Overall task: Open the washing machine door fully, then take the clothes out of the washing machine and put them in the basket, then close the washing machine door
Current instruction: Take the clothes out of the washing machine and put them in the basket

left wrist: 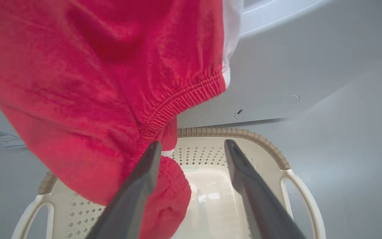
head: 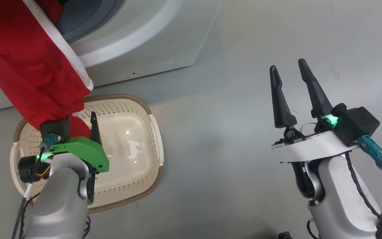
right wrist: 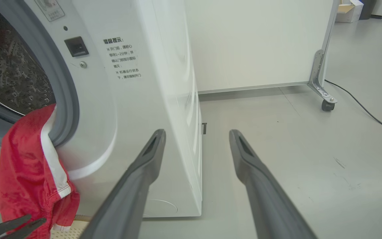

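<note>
hanging item: clothes [head: 28, 66], red fabric with a white stripe, drape out of the opening of the washing machine [head: 144, 43] and down its white front.
clothes, upper part: lies over the grey gasket [right wrist: 68, 99] at the lower edge of the opening.
clothes, lower end: hangs over the left part of the basket [head: 128, 99]; an elastic hem shows in the left wrist view; whether it touches the basket's bottom cannot be told.
basket: cream, perforated sides, brown rim; stands on the floor [head: 244, 132] just in front of the washing machine.
left gripper [left wrist: 192, 145]: fingers spread wide, pointing into the basket; the red fabric lies against one finger [left wrist: 144, 172] and is not clamped; the basket's bottom shows through the gap.
right gripper [head: 287, 65]: fingers wide apart and empty; held above the floor, well apart from the basket, beside the washing machine's right corner.
drum [right wrist: 8, 66]: perforated steel, seen behind the gasket.
washing machine front: a printed notice [right wrist: 123, 58] and a small dark latch socket [right wrist: 76, 46] sit to the right of the opening.
background: a white panel [right wrist: 260, 43] on a caster [right wrist: 325, 105]; a dark cable [right wrist: 360, 106] lies on the floor beside it.
</note>
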### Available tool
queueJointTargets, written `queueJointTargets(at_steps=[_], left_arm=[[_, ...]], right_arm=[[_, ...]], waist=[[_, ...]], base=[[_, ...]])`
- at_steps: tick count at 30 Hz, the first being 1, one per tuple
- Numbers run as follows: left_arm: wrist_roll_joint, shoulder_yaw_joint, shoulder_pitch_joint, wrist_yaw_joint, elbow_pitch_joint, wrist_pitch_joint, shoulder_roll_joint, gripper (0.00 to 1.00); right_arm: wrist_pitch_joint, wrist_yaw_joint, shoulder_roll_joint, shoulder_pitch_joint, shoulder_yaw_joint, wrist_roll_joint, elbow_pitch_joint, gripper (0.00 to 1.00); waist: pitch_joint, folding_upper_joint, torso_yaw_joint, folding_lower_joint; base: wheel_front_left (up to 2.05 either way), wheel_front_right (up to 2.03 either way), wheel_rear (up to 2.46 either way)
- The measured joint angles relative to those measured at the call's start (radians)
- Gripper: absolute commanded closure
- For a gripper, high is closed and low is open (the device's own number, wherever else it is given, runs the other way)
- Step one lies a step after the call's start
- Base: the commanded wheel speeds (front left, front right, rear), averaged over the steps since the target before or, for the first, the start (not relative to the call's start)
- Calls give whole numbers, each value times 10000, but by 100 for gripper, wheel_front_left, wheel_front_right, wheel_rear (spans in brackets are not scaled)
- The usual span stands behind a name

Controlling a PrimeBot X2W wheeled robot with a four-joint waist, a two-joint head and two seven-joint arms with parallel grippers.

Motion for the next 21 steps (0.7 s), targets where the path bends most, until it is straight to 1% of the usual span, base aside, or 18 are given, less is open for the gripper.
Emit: queueJointTargets(at_steps=[6,15,21], left_arm=[[48,-113,13,-86,-82,-115,-19,0],[443,-307,58,-163,-688,-184,-42,0],[715,-274,158,-151,-1831,-184,-48,0]], right_arm=[[0,0,-2,105,-167,-127,100,0],[0,0,0,337,-261,-301,282,0],[0,0,0,590,-334,-334,418,0]], waist=[[-344,0,215,0],[-872,0,621,0],[-1285,0,840,0]], base=[[0,0,0],[0,0,0],[0,0,0]])
